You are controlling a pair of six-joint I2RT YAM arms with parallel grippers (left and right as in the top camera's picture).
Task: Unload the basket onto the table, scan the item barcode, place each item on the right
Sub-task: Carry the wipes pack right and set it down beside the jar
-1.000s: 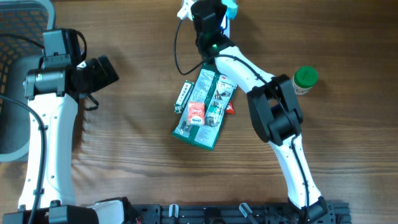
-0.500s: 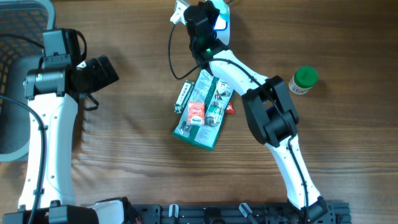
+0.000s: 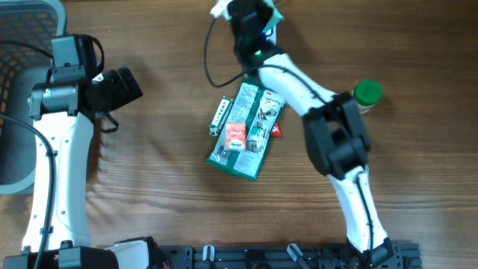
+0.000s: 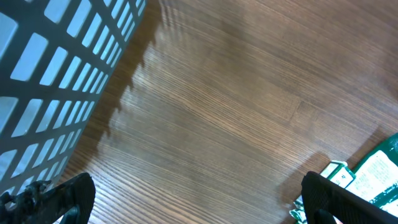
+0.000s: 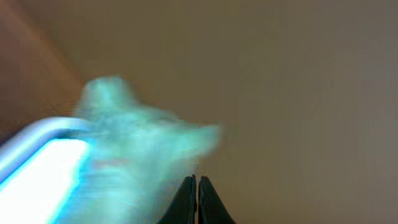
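— What takes up most of the view?
— The wooden counter, and a grey mesh basket at its far left corner.

— And the arms?
— The left arm stands along the left side, close to the basket. The right arm reaches from the near right edge to the far middle of the counter.

— How do the tools stand?
— The left tool is spread wide over bare wood, with nothing between its fingers. The right tool has its two fingers pressed together, with nothing between them. Beside it in the wrist view is a blurred, pale blue glowing shape; I cannot tell what it is.

— Where is the item?
— A green package lies flat and tilted in the middle of the counter, well apart from both tools. One corner shows at the lower right of the left wrist view.

— Anything smaller?
— A green-lidded jar stands upright on the right. A narrow strip packet lies just beside the package's upper left edge. A small red scrap peeks out at its right edge.
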